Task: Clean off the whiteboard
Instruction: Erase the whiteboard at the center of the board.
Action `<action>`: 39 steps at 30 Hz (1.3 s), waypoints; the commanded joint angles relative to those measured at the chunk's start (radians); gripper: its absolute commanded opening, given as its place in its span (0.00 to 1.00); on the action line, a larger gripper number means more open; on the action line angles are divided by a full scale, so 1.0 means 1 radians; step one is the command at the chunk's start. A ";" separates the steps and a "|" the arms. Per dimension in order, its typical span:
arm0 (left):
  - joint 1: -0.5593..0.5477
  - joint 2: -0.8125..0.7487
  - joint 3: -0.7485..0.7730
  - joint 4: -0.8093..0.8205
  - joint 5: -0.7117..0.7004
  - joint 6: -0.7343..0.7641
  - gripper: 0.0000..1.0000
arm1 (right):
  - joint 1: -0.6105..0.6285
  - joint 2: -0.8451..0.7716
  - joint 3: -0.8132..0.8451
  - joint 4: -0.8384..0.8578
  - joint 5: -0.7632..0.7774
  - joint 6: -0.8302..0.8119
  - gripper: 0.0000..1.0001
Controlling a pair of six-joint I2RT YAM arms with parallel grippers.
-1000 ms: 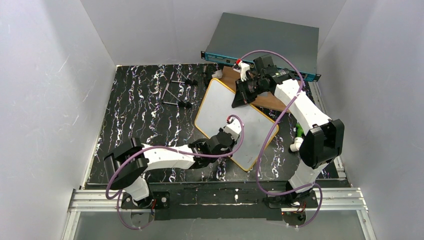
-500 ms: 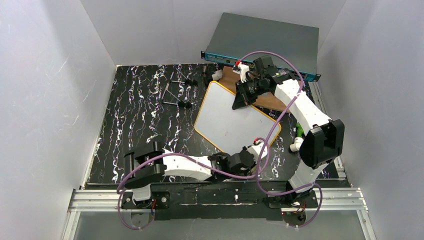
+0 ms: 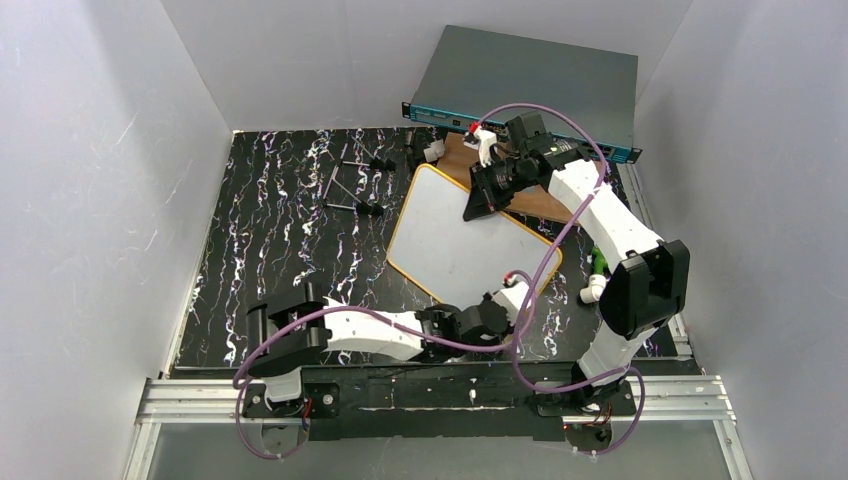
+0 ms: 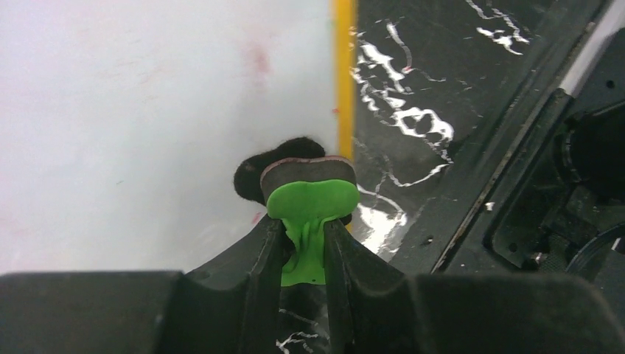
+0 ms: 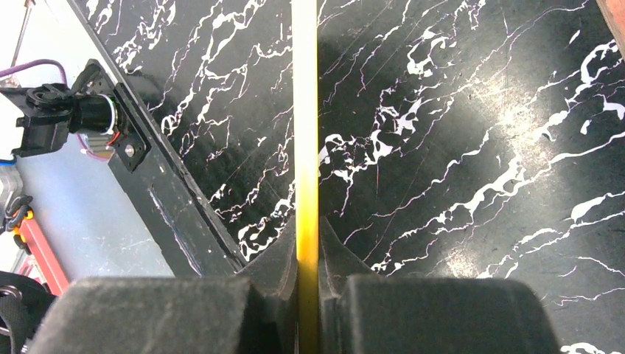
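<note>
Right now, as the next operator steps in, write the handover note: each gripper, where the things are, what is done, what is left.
Left gripper: shut on the eraser, at the whiteboard near its yellow edge.
Right gripper: shut on the whiteboard's far edge.
Done: no readable writing shows; the surface looks nearly clean.
Left: faint red smudges by the edge, probably worth another pass.

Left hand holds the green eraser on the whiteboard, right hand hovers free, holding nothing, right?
No: the right hand is shut on the yellow edge of the whiteboard, per the right wrist view. The left hand does hold the green eraser on it.
</note>
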 commanded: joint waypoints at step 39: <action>0.018 -0.026 -0.045 -0.193 0.141 0.016 0.00 | 0.035 -0.031 -0.029 0.091 -0.025 0.048 0.01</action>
